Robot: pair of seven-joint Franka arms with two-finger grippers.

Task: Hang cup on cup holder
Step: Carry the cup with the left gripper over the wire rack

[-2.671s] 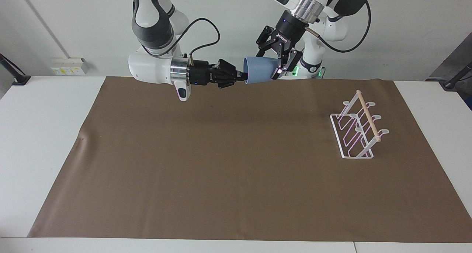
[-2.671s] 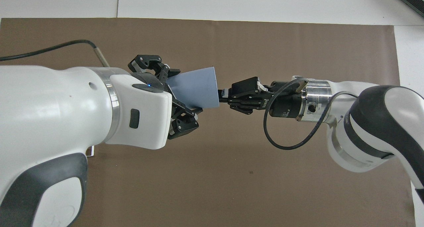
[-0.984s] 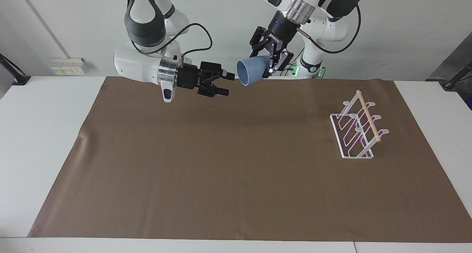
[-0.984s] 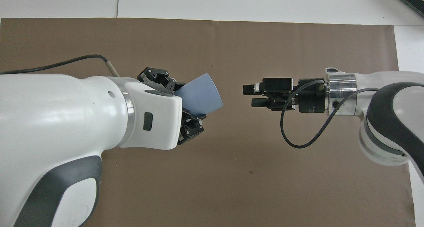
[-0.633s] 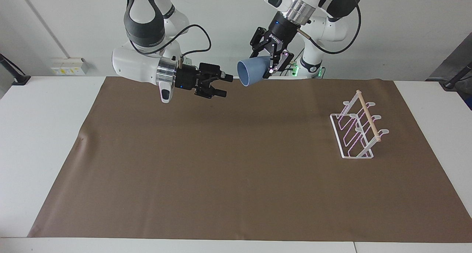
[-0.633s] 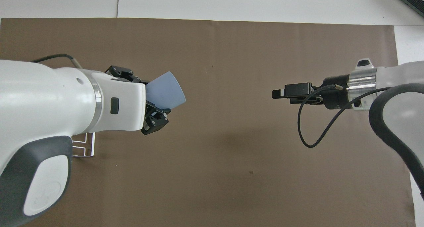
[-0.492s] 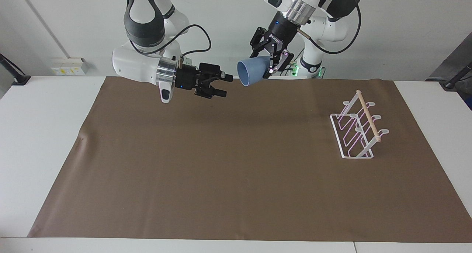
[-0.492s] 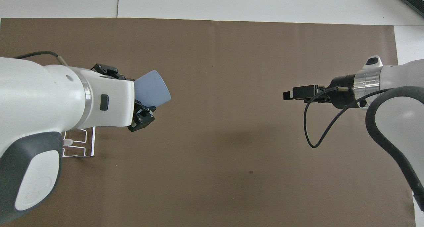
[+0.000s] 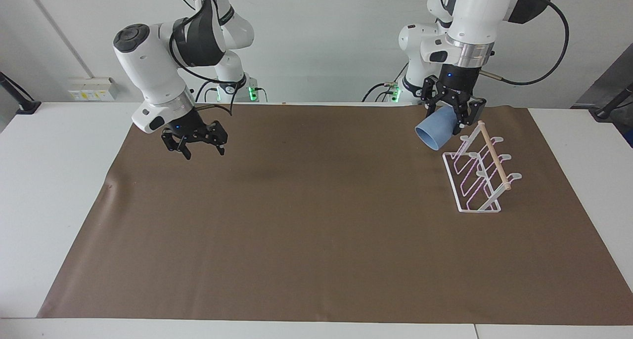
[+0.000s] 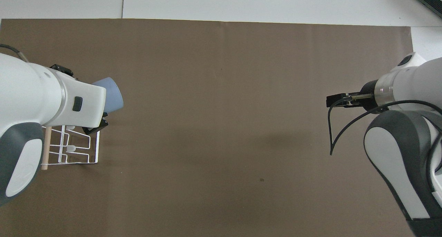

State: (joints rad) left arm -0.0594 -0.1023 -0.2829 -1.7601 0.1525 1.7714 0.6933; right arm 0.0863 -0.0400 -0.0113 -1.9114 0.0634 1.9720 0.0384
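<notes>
we swung left gripper, jaws clenched on light-blue cup, over to cup holder; right gripper withdrew, jaws released. next: tip cup mouth over peg.

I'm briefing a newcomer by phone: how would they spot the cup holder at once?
Find the brown mat covering the table, then go toward the left arm's end. The cup holder stands there: a white wire A-frame topped by a wooden rod, the only thing resting on the mat.

bright, even light from above; soft faint shadows on the brown mat; sharp focus.
</notes>
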